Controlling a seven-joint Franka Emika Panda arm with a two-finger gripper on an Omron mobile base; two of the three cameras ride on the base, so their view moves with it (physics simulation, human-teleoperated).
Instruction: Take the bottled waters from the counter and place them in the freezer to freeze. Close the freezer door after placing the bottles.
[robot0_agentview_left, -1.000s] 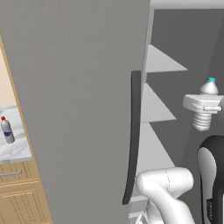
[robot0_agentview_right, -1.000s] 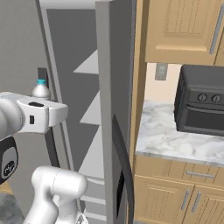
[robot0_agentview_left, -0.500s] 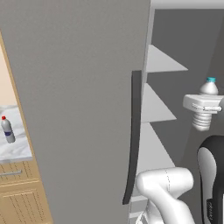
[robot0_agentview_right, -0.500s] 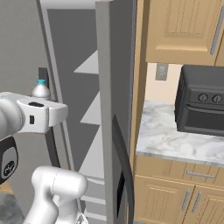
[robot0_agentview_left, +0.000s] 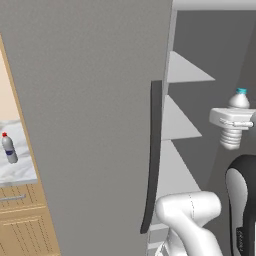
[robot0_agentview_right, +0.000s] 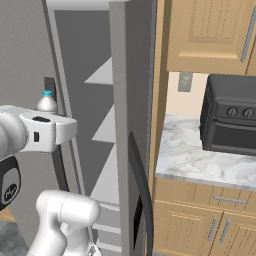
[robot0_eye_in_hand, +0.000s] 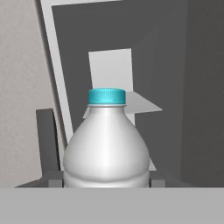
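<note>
A home kitchen: a tall grey fridge (robot0_agentview_right: 131, 100) with white shelves (robot0_agentview_left: 182, 72) stands open beside light wooden cabinets (robot0_agentview_right: 205, 35), and a black toaster oven (robot0_agentview_right: 231, 120) sits on a marble surface (robot0_agentview_right: 200, 162) (veined white-grey).

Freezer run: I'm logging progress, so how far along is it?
Done: freezer door stands open. In hand: the fingers grip the teal-capped bottle, upright before the freezer shelves, not yet set down. Left: place it, fetch the red-capped bottle from the counter, shut the door.

Glossy white rounded arm links (robot0_agentview_left: 187, 212), black joint cover with small white marking (robot0_agentview_right: 9, 187), boxy white hand (robot0_agentview_right: 45, 132).
</note>
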